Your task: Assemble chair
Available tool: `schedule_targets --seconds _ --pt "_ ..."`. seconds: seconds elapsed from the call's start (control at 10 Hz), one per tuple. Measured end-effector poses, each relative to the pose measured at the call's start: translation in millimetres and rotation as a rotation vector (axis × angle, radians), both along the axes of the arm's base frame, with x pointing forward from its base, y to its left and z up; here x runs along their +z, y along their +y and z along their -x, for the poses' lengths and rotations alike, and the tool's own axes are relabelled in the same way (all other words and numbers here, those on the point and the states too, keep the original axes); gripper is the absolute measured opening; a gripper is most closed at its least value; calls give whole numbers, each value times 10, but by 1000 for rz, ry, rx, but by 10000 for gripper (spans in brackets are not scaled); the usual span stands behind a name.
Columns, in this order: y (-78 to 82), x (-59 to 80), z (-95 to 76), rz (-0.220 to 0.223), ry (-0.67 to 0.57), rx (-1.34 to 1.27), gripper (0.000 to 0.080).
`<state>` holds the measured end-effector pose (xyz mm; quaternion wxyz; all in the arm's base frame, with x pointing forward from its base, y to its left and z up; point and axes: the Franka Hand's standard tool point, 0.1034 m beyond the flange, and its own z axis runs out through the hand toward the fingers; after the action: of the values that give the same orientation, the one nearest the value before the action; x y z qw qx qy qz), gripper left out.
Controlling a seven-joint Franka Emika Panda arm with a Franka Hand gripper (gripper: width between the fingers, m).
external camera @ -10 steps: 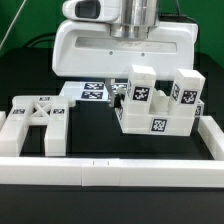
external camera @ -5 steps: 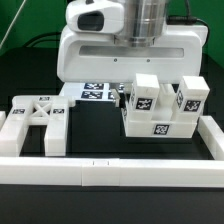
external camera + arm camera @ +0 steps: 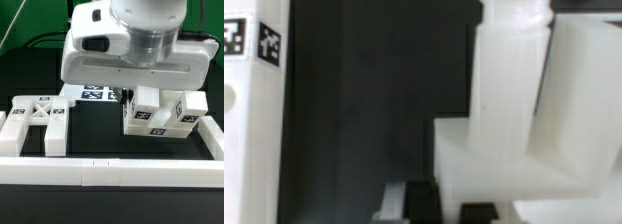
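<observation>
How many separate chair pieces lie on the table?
1: the X-braced panel at the exterior view's left; the blocky assembly at its right is held tilted in the gripper. The arm may hide others.

Setting: robotics lab bench. A robot arm is hanging over a black table w/ white border rails fencing the work area. The marker board and tagged white parts are indicating a camera-tracked test rig.

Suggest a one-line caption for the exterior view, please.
Panda arm hangs low over the blocky chair assembly; the X-braced panel lies apart at the exterior view's left.
</observation>
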<state>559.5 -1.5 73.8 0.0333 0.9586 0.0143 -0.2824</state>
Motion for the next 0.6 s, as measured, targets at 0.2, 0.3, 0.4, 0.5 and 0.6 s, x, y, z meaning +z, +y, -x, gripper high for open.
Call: schedule_targets --seconds 0.2,0.3,0.4,0.5,0.6 --pt "-197 -23 41 -4 171 -39 34" --pt "-199 -67 66 -8 210 -49 34" --pt "-194 -89 176 0 296 -73 34" --pt "-203 -149 211 17 373 -93 34" --pt "-179 -219 140 25 361 -88 34"
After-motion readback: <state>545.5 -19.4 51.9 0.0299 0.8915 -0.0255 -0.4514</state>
